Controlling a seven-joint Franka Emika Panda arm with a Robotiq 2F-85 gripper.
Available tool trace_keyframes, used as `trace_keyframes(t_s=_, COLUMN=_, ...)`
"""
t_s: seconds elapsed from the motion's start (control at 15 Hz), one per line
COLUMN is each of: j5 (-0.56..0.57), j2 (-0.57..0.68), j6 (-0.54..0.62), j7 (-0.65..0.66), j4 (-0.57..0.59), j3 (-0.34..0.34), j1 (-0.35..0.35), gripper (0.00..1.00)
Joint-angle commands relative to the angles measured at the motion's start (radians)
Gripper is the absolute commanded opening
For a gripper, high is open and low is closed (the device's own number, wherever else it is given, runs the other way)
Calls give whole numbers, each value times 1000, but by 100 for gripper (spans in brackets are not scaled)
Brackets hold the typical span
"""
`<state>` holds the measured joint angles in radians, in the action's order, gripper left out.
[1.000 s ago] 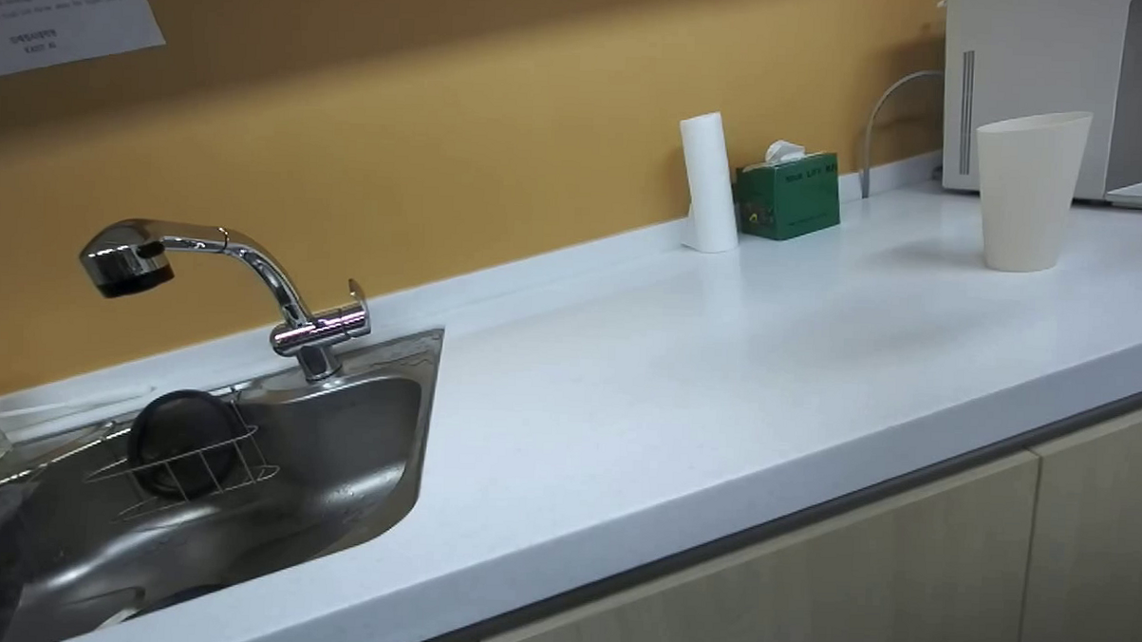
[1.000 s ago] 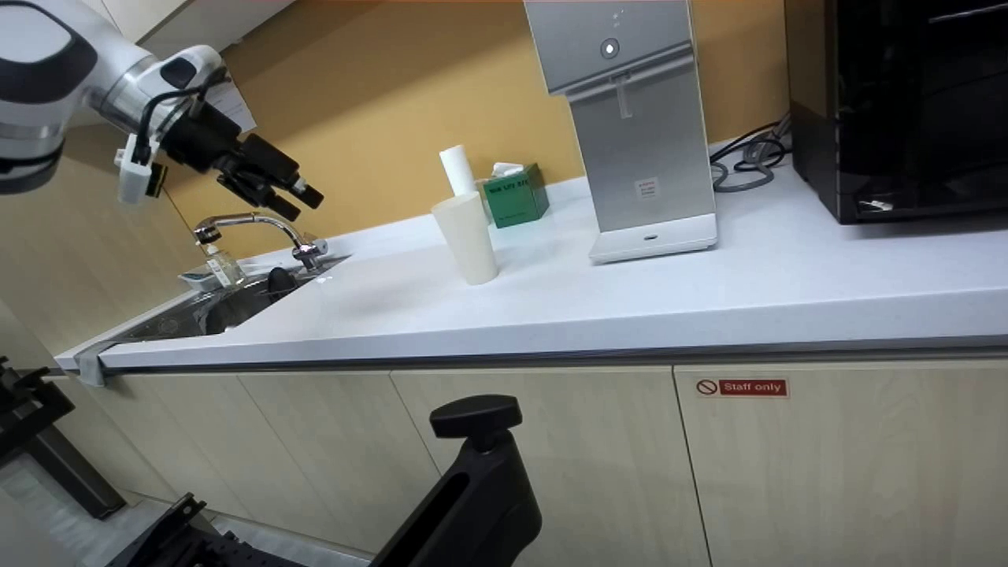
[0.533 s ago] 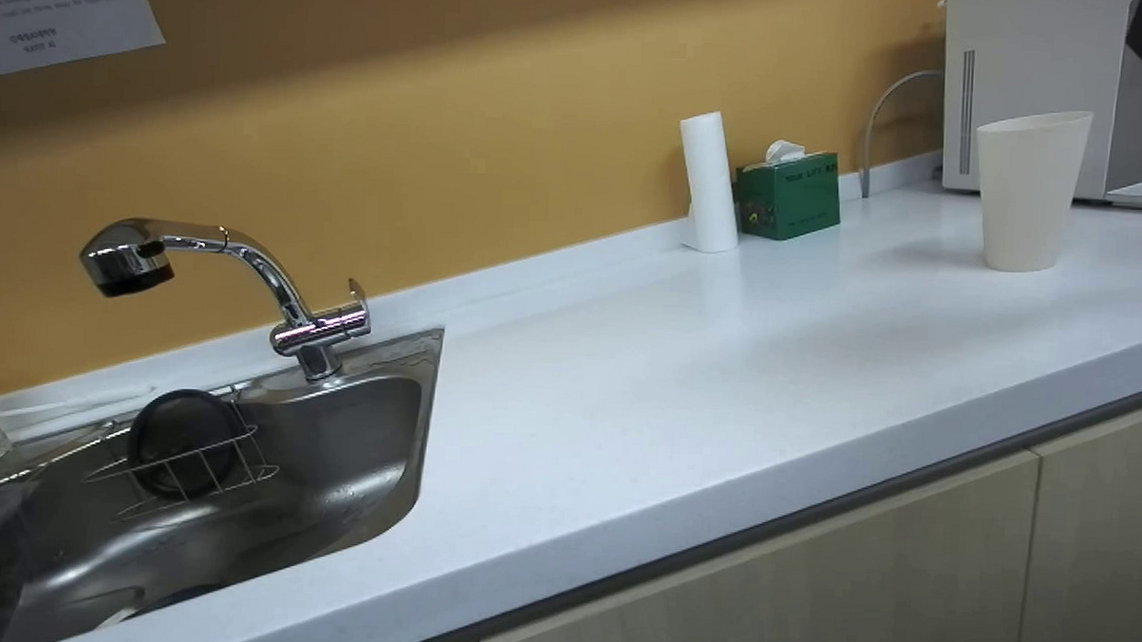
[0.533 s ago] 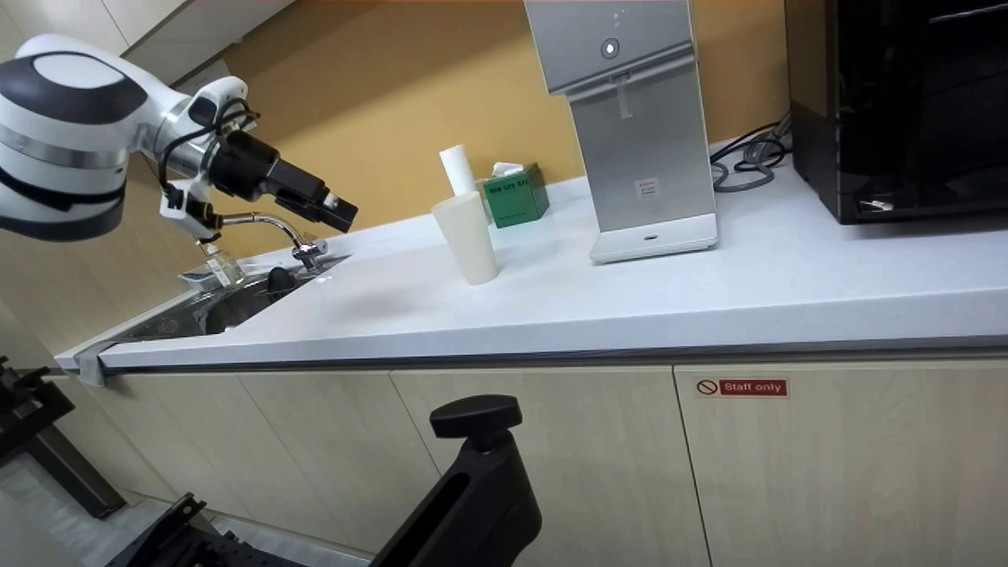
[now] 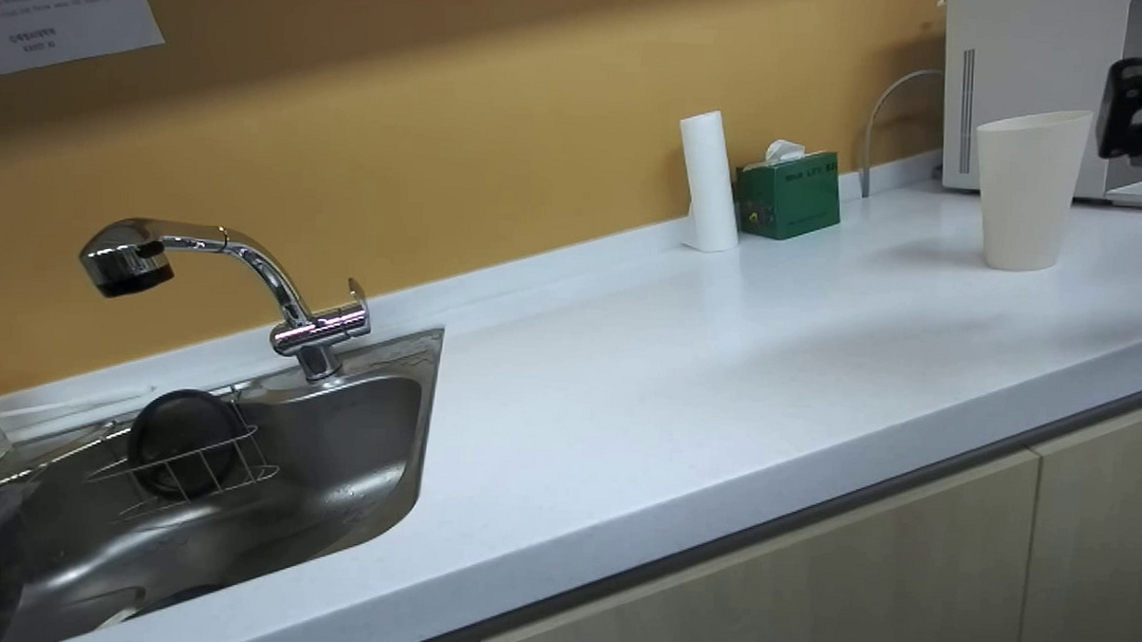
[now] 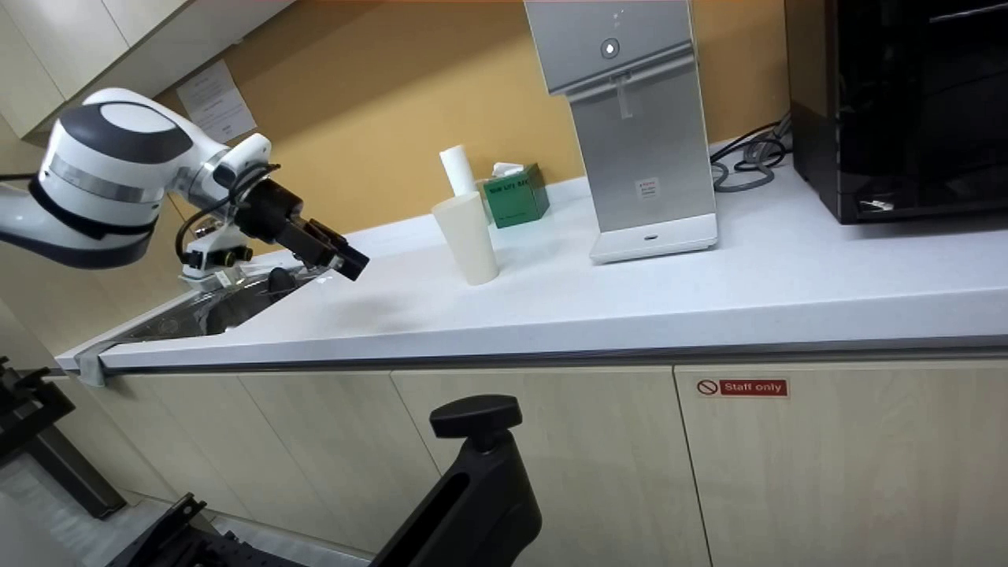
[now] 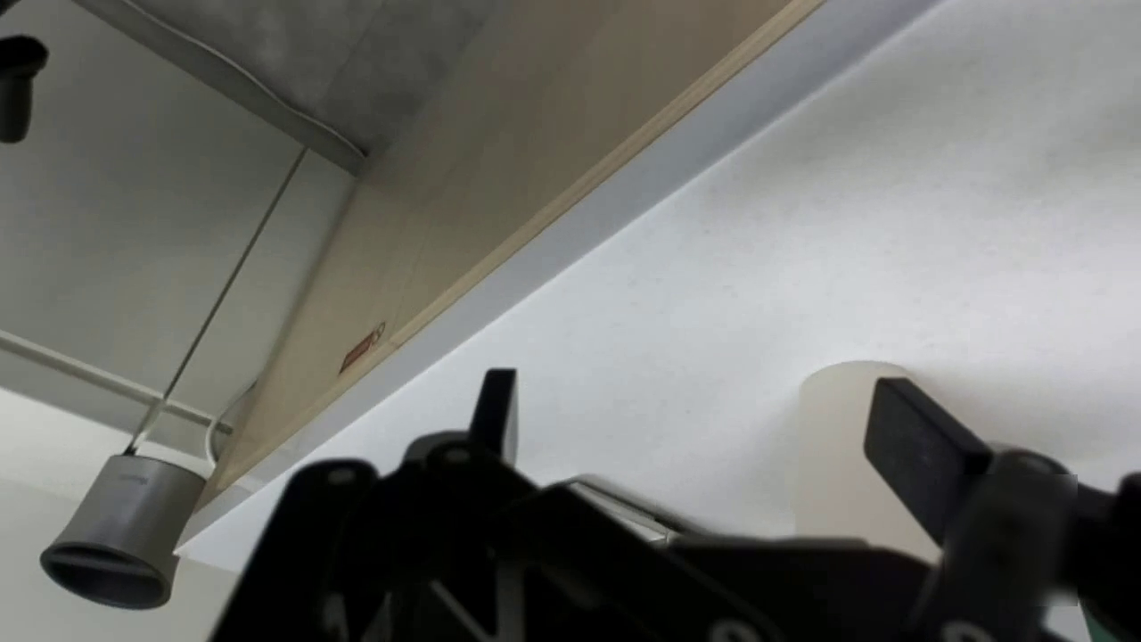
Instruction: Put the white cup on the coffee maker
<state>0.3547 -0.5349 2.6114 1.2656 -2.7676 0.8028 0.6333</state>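
The white cup stands upright on the counter in both exterior views. It also shows in the wrist view, partly hidden behind a gripper finger. The coffee maker, tall and boxy with a white side and a grey front, stands on the counter beyond the cup. In an exterior view my gripper is left of the cup, above the counter, apart from it. It shows at the right edge too. In the wrist view its fingers are wide apart with nothing between them.
A narrow white cylinder and a green tissue box stand by the wall behind the cup. A sink with a faucet lies at the left. A black appliance is at the right. A black stand is in front.
The arm has moved down and closer to the cup. The gripper has turned and now shows more at the right edge of an exterior view. The cup has not moved.
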Motion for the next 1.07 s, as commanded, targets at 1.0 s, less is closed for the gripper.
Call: trace_keyframes(t_s=1.0, j5=366, j2=207, j6=429, j7=7, j4=78, j3=16, j1=236, gripper=100)
